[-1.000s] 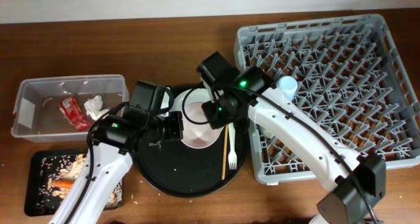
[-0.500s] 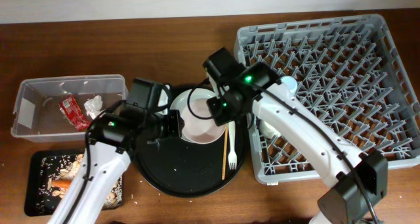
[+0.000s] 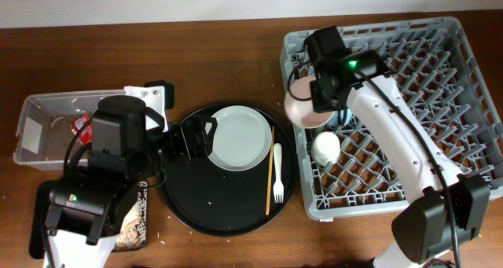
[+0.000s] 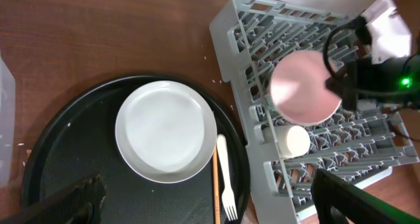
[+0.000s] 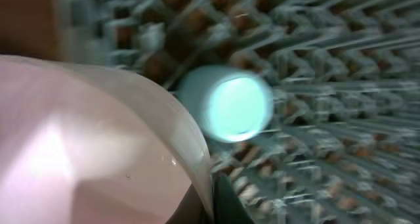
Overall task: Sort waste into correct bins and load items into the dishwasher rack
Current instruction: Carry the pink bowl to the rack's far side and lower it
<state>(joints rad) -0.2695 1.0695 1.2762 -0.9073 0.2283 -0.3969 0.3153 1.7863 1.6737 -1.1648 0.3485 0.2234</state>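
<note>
R hand (image 3: 317, 95) is clamped on the rim of the bowl (image 3: 301, 109), holding it at the left edge of the rack (image 3: 440, 87). Bowl is tipped, its pink round face turned toward the L wrist cam. Can't tell if it touches the pegs. R wrist view is blurry: bowl fills the left side, w/ the blue cup (image 5: 233, 106) just past its rim, in the rack, round end toward the cam. Cream cup (image 3: 326, 146) sits in the rack just below the bowl in the overhead view, near the rack's left wall.

L hand (image 3: 196, 139) is spread wide and empty, over the left part of the round tray (image 3: 204, 213), just beside the plate (image 3: 240, 137). Plate lies flat on the tray, upper middle. Chopstick (image 3: 269, 170) and fork (image 3: 277, 174) lie side by side on the tray right of the plate, chopstick nearer it, fork tines toward the near edge.

Tub (image 3: 47, 138) stands far left on the bench (image 3: 220, 64), wrapper (image 3: 81, 124) inside, partly hidden by the L arm. Crumbs (image 3: 134, 221) show at the arm's lower edge; what holds them is mostly covered.
</note>
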